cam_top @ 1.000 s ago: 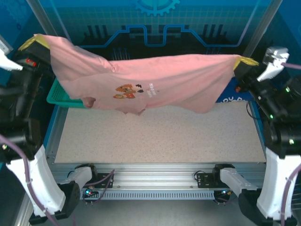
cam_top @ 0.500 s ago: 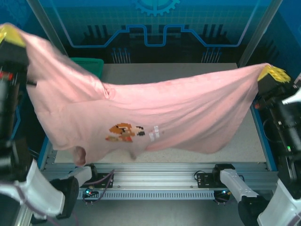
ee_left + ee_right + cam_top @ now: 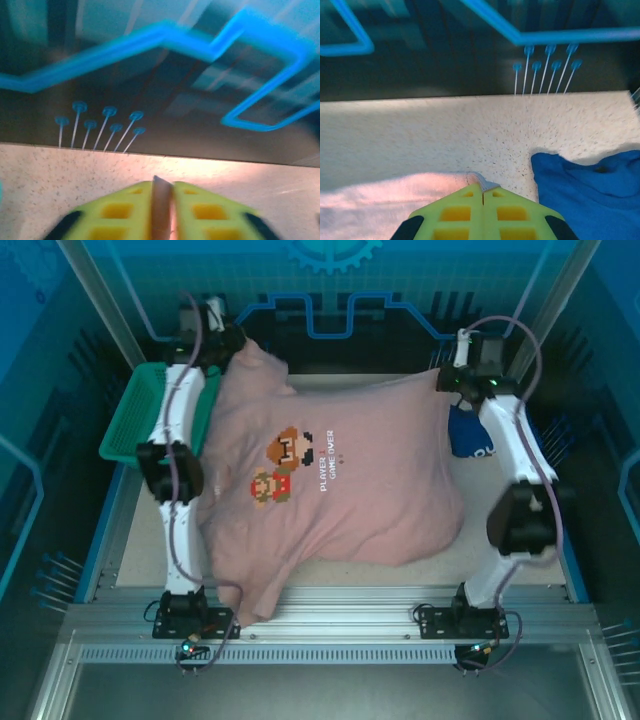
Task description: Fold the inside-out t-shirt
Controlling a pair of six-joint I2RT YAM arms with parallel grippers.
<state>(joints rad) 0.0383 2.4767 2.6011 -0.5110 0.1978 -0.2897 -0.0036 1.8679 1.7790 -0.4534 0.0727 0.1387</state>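
Pink inside-out t-shirt (image 3: 330, 500) lies spread across the counter (image 3: 135, 540), taking up most of the middle of the top view. One end hangs over the near edge at lower centre-left, and the pixel-figure print (image 3: 285, 465) faces up. Both arms reach to the far edge at the top of the frame. The left gripper (image 3: 161, 184) is at the shirt's upper-left corner, its yellow jaws close together with a thin strip of pink cloth between them. The right gripper (image 3: 482, 188) is at the upper-right corner, jaws pressed together on the pale hem edge at their tips. A green basket (image 3: 125, 430) sits at left beside the shirt. A dark blue shirt (image 3: 590, 190) lies on the counter just right of the right jaws.
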